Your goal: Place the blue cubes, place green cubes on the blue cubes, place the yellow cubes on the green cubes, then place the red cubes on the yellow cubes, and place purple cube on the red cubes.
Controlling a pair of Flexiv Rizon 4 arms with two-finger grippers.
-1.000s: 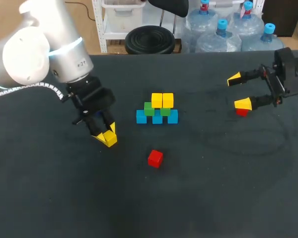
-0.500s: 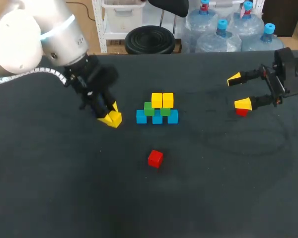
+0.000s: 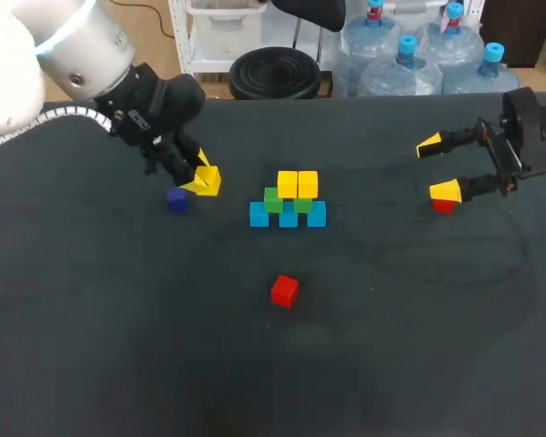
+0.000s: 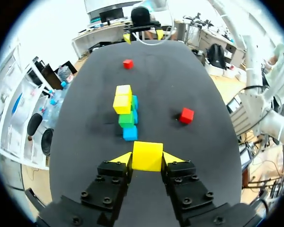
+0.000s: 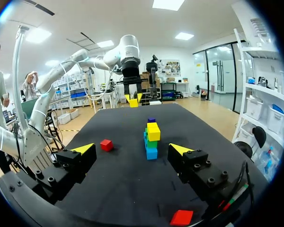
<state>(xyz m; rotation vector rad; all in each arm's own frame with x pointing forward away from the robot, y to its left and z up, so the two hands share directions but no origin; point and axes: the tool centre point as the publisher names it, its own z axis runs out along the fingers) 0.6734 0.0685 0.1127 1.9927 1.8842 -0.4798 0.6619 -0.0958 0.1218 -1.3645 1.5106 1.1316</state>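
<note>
My left gripper point(image 3: 203, 177) is shut on a yellow cube point(image 3: 208, 181), just left of the stack; in its wrist view the yellow cube point(image 4: 147, 155) sits between the yellow tips. The stack has three blue cubes point(image 3: 288, 217) at the bottom, two green cubes point(image 3: 273, 200) on them and two yellow cubes point(image 3: 298, 184) on top. A purple cube point(image 3: 176, 200) lies on the table below the left gripper. One red cube point(image 3: 285, 291) lies in front of the stack. Another red cube point(image 3: 444, 207) lies by my right gripper point(image 3: 439, 167), which stands open at the right, holding nothing.
The dark table point(image 3: 391, 346) carries only the cubes. From the right wrist, the stack point(image 5: 152, 137) is straight ahead, a red cube point(image 5: 106, 144) to one side of it and the other red cube point(image 5: 182, 217) under the open gripper point(image 5: 132, 149).
My left arm has lifted the yellow cube higher over the left of the table, close to the stack. The purple cube has come into view. The right arm has not moved.
</note>
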